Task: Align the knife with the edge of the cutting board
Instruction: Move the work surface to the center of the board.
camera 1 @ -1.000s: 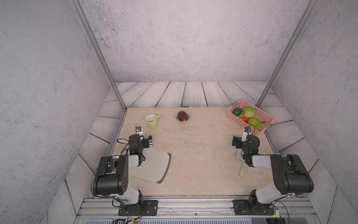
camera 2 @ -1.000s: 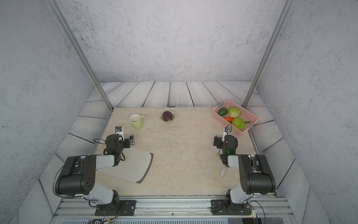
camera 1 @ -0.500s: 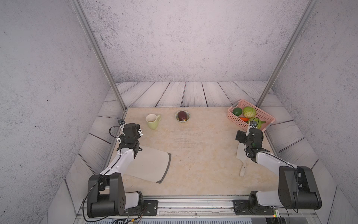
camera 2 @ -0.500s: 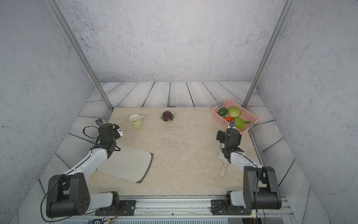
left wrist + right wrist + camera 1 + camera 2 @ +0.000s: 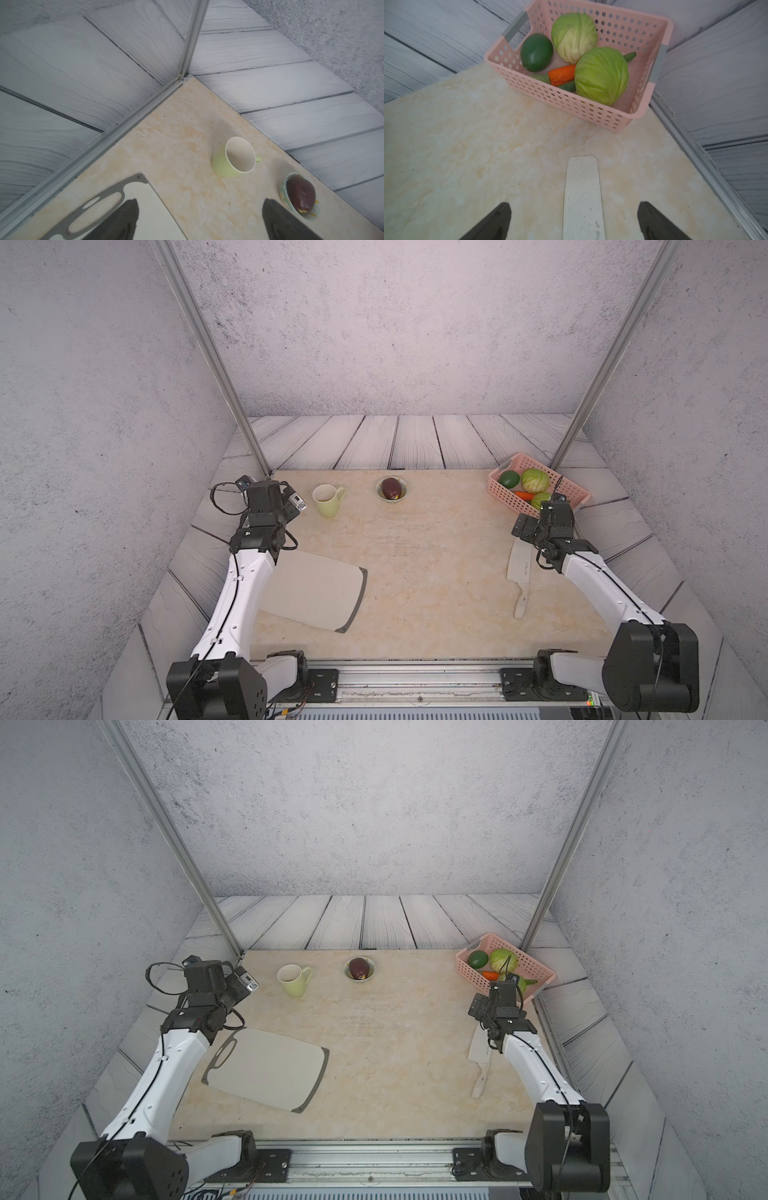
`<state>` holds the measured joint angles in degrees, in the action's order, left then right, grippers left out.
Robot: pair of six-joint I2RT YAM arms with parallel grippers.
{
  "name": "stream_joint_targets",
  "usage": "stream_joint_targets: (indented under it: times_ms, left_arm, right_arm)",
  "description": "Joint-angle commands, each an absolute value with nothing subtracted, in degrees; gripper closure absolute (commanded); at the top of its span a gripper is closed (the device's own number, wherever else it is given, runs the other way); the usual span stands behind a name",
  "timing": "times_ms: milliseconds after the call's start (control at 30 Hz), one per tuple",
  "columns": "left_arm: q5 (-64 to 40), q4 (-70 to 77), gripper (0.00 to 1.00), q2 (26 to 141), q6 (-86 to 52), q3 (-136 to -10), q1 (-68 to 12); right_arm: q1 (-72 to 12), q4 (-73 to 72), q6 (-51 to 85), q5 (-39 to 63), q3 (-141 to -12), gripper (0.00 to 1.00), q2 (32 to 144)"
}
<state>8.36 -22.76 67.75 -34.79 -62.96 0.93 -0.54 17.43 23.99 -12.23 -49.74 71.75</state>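
The knife (image 5: 519, 570) (image 5: 480, 1050), an off-white cleaver, lies flat on the right of the table with its handle toward the front edge. My right gripper (image 5: 525, 528) (image 5: 574, 207) hovers open over the blade's far end. In the right wrist view the speckled blade (image 5: 582, 193) runs between the two dark fingers without touching them. The cutting board (image 5: 316, 593) (image 5: 266, 1069) lies at the front left, turned at an angle. My left gripper (image 5: 291, 510) (image 5: 200, 205) is open above the board's handle-slot end (image 5: 116, 199) and holds nothing.
A green mug (image 5: 326, 499) (image 5: 234, 160) and a small bowl with a dark fruit (image 5: 391, 488) (image 5: 299, 195) stand at the back. A pink basket (image 5: 509, 497) (image 5: 571, 101) of vegetables sits at the back right, just beyond the right gripper. Metal posts rise at both back corners.
Both arms have unfolded from a tucked pose and carried their grippers up and toward the back of the table. The knife and the cutting board have not moved.
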Motion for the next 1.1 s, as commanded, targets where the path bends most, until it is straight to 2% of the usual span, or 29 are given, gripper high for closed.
stream_joint_targets:
  times_ms: [0,200,367,633,867,1067]
  left_arm:
    - [0.2,-26.6,0.02,68.3,-33.4,-65.7,-0.8]
    - [-2.4,-28.3,0.02,69.3,-32.4,-67.4,-2.4]
    - [4.0,-32.6,0.02,70.2,-30.3,-69.3,-4.8]
    - [12.8,-38.4,0.02,71.9,-29.1,-68.3,-3.9]
    - [10.5,-38.7,0.01,74.6,-30.9,-64.1,2.2]
    - [6.9,-36.1,0.02,79.3,-33.3,-61.2,10.6]
  right_arm:
    - [-0.7,31.2,28.8,-4.8,-51.3,0.01,69.0]
    - [-3.5,29.4,31.2,12.6,-47.9,0.01,64.9]
    - [-14.7,30.3,32.4,10.6,-48.8,0.01,65.5]
    - [-30.2,23.6,38.7,8.5,-48.7,0.01,71.4]
    - [-41.2,19.4,41.2,6.0,-53.9,0.01,83.1]
    - [-45.9,19.5,42.2,5.8,-58.4,0.01,90.3]
